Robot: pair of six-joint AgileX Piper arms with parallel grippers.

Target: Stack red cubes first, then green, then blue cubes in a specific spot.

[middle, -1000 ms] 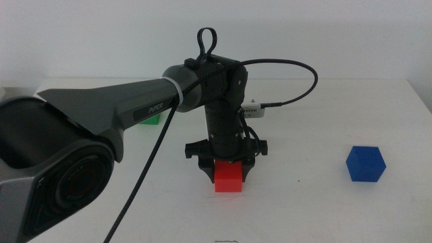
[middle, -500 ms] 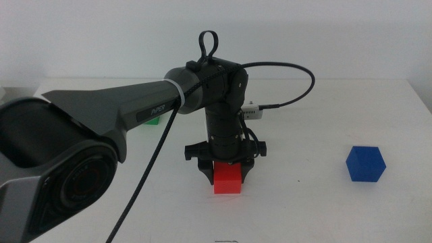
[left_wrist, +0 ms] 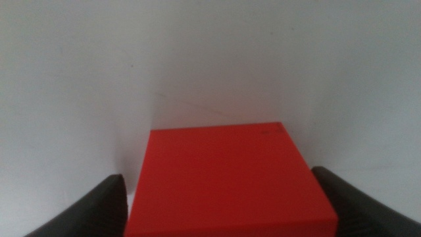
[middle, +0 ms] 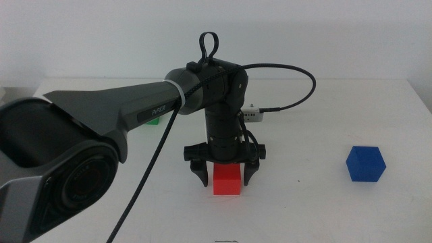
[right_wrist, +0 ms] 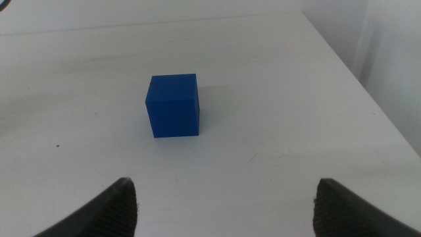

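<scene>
A plain white tabletop [middle: 324, 209] is filling the scene, backed by a pale wall. The left gripper [middle: 222, 177] is pointing straight down near the table's middle, its two dark jaws standing spread on either side of the red cube [middle: 227, 180], which is sitting on the surface. A narrow gap is showing between each jaw and the cube's sides, so the jaws are gripping nothing. A black cable [middle: 283, 74] is looping off the arm's wrist.

The blue cube [middle: 365, 163] is resting well apart to the right, alone on the white surface. A sliver of the green cube [middle: 154, 120] is peeking out behind the left arm, toward the far left.

The left wrist view is showing only the red cube's top face [left_wrist: 227, 181] between the jaw tips, with bare table beyond. The right wrist view is showing the blue cube [right_wrist: 173, 105] ahead of the right gripper [right_wrist: 227, 207], whose jaws are standing wide apart and holding nothing; that gripper is not appearing in the middle view
</scene>
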